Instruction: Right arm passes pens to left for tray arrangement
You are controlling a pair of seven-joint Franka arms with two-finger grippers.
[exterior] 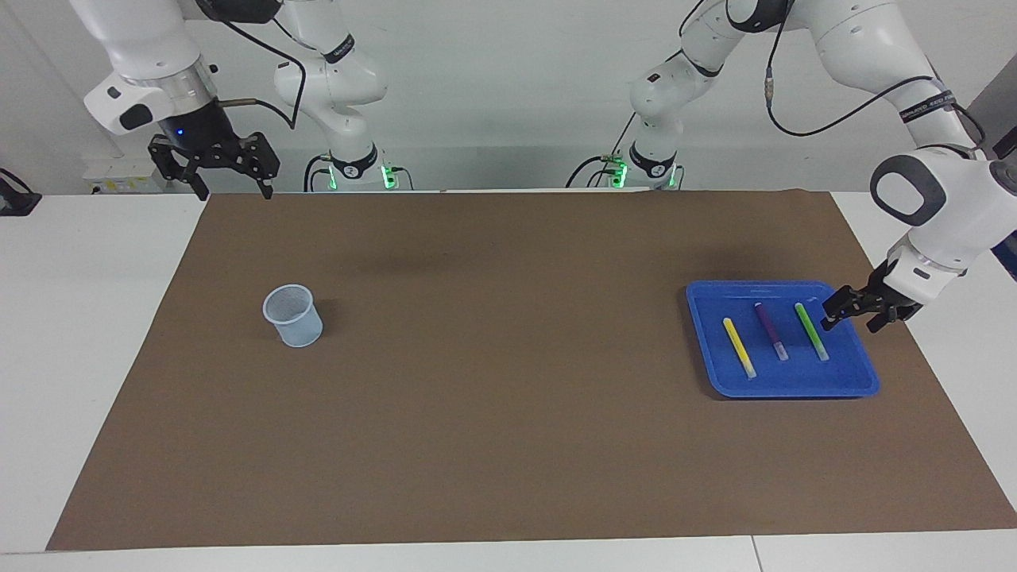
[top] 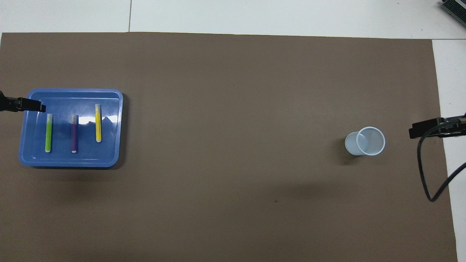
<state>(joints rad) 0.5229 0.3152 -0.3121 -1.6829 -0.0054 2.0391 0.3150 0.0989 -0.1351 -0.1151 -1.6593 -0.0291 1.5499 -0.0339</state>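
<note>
Tray [exterior: 783, 388] sits on the brown mat [exterior: 508, 413] toward the left arm's end of the table. On the overhead view I see it at about nine o'clock from the mat centre. Three pens lie inside it, side by side and apart, none touching another. The green pen [exterior: 811, 330] is the one closest to the left arm's end, the purple pen [exterior: 771, 330] is in the middle, and the yellow pen [exterior: 739, 347] is on the side toward the mat centre. All three lie roughly along the twelve-to-six line of the overhead view; the yellow and purple ones have their pale tips at the end farther from the robots.

The left gripper [exterior: 856, 311] hangs low at the tray's rim, beside the green pen at the end farther from the robots. Its fingers are spread and I see nothing between them; the green pen lies free on the tray floor.

The right gripper [exterior: 232, 189] waits high over the mat's edge at the right arm's end. Its fingers are spread apart and hold nothing.

A pale cup [exterior: 293, 315] stands upright on the mat at about three o'clock on the overhead view, well apart from the tray.
</note>
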